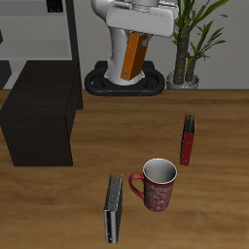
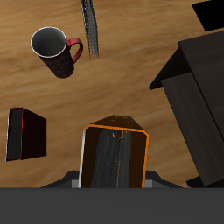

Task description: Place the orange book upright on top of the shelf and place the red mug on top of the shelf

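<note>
The wrist view shows the gripper (image 2: pixel 112 179) clamped on the orange book (image 2: pixel 114 156), near the shelf (image 2: pixel 197 96). The exterior view shows the book (image 1: pixel 132 56) high near the robot's base, the red mug (image 1: pixel 158 185) on the table beside a grey book (image 1: pixel 114 208).

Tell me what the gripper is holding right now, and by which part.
The orange book, hanging upright below the gripper, high above the table. The fingers seem to clamp its upper edge, but the contact itself is hidden in both views.

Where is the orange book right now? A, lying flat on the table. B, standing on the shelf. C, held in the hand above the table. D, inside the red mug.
C: the orange book sits clamped in the hand, raised above the wooden table, with the shelf top bare.
</note>
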Motion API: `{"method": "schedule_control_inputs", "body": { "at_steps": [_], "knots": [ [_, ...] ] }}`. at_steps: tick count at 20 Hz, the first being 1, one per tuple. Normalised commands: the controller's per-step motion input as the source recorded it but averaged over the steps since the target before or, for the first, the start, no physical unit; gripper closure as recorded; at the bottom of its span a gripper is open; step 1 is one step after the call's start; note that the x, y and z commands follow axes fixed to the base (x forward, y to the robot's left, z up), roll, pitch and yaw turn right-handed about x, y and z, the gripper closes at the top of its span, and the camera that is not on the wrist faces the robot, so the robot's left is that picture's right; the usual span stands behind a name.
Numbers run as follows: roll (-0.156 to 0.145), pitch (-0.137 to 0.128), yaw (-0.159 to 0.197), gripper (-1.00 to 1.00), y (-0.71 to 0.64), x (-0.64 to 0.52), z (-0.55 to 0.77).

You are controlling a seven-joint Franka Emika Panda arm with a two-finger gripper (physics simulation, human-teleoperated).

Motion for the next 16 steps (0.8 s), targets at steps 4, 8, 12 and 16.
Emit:
{"method": "schedule_control_inputs", "body": {
  "at_steps": [4, 8, 12, 16],
  "knots": [
    [-0.031, 0.011, -0.11, 1.0, -0.55, -0.23, 0.14],
    [-0.025, -0.028, -0.079, 1.0, -0.64, -0.31, 0.22],
    [-0.019, -0.038, -0.073, 1.0, -0.58, -0.31, 0.21],
    [-0.048, -0.051, -0.047, 1.0, -0.52, -0.22, 0.18]
  ]
}}
